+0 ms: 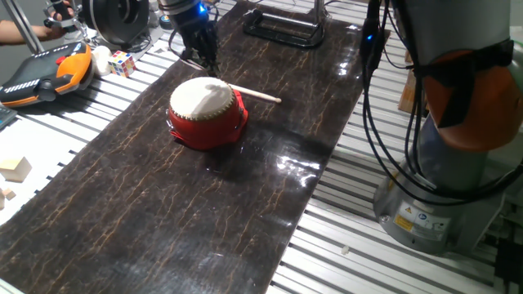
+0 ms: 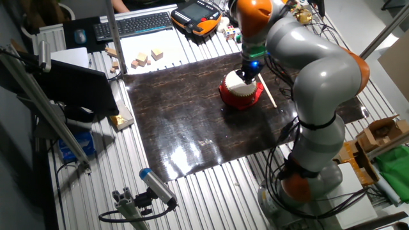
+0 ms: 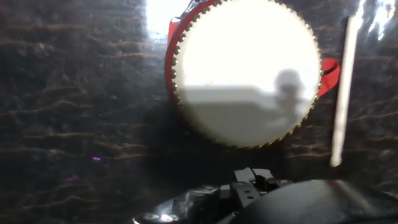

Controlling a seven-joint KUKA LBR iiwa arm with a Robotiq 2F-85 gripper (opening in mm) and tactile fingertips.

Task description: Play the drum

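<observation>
The drum [image 1: 207, 111] stands on the dark mat, a red body with a cream-white skin; the other fixed view shows the drum [image 2: 241, 91] too. A thin pale wooden stick [image 1: 255, 94] lies on the mat, touching the drum's far right side. My gripper [image 1: 212, 67] hangs just behind the drum's far edge, its dark fingers together and holding nothing. In the hand view the drum skin [image 3: 249, 71] fills the upper middle, the stick [image 3: 344, 93] runs down the right, and the gripper [image 3: 252, 177] shows at the bottom edge.
The dark marbled mat [image 1: 163, 204] covers the slatted table. An orange teach pendant [image 1: 45, 73] and a colour cube [image 1: 122, 63] lie at the far left, wooden blocks [image 1: 15, 169] at the left edge. A black frame [image 1: 282, 28] sits at the back, the arm's base [image 1: 441, 188] on the right.
</observation>
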